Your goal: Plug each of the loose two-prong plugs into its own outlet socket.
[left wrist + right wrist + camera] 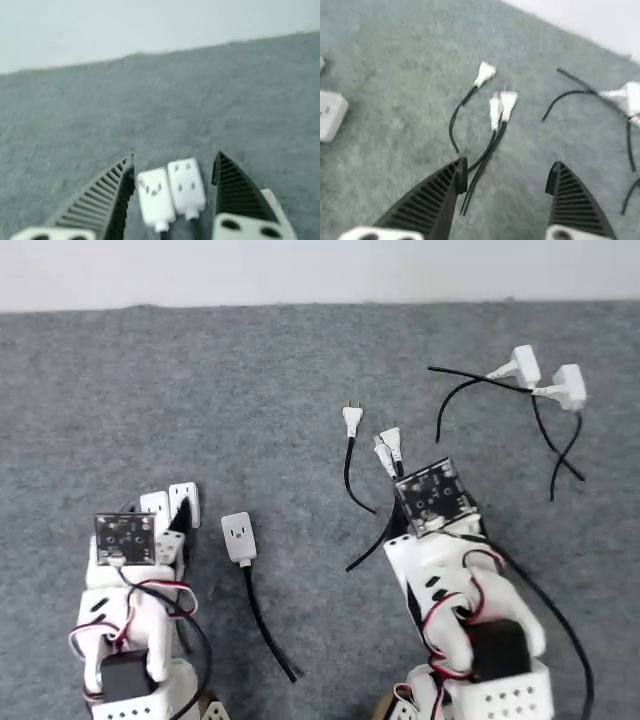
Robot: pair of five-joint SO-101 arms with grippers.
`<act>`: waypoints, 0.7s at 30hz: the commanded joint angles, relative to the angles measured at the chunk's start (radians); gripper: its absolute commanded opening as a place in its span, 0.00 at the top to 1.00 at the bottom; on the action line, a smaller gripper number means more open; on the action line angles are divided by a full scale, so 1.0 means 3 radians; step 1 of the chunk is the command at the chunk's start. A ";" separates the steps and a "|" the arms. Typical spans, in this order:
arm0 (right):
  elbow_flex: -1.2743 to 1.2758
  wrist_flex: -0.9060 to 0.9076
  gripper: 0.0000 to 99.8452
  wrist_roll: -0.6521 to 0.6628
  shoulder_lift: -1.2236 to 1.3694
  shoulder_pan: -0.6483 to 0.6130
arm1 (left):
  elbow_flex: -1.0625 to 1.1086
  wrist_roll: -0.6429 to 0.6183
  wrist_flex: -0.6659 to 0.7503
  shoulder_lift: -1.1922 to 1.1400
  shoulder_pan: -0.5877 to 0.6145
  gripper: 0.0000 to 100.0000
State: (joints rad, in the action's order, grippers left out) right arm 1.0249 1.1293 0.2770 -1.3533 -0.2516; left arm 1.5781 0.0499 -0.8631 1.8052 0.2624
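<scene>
Careful: your left claw [175, 157] gapes empty around two touching sockets [172, 192], so closing may pinch both; your right claw [509, 162] hangs open, empty, near paired plugs [501, 105].

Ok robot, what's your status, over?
Left claw open around two outlet sockets. Right claw open, short of two loose plugs. Nothing in the way.

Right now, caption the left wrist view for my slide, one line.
Open left claw straddles two white outlet sockets lying side by side, faces up, on the grey carpet.
</scene>
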 commanded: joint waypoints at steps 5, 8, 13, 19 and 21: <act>0.0598 -0.0350 0.75 0.0015 -0.0074 -0.0003 | -0.0151 -0.0026 -0.0307 0.0061 0.0276 0.76; 0.0880 -0.0673 0.75 0.0015 -0.0069 -0.0008 | 0.0049 0.0005 -0.0205 0.0061 0.0276 0.76; 0.1125 -0.0974 0.75 0.0041 -0.0069 -0.0013 | 0.0079 0.0102 -0.0194 0.0061 0.0281 0.76; 0.1141 -0.0990 0.75 0.0020 -0.0069 -0.0018 | 0.0069 0.0102 -0.0210 0.0061 0.0281 0.76; 0.1141 -0.0995 0.75 0.0020 -0.0069 -0.0023 | 0.0023 0.0102 -0.0286 0.0061 0.0281 0.76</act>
State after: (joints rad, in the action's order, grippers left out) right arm 1.3717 0.8546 0.2800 -1.3594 -0.2532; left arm 1.6149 0.0698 -0.9429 1.8052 0.3406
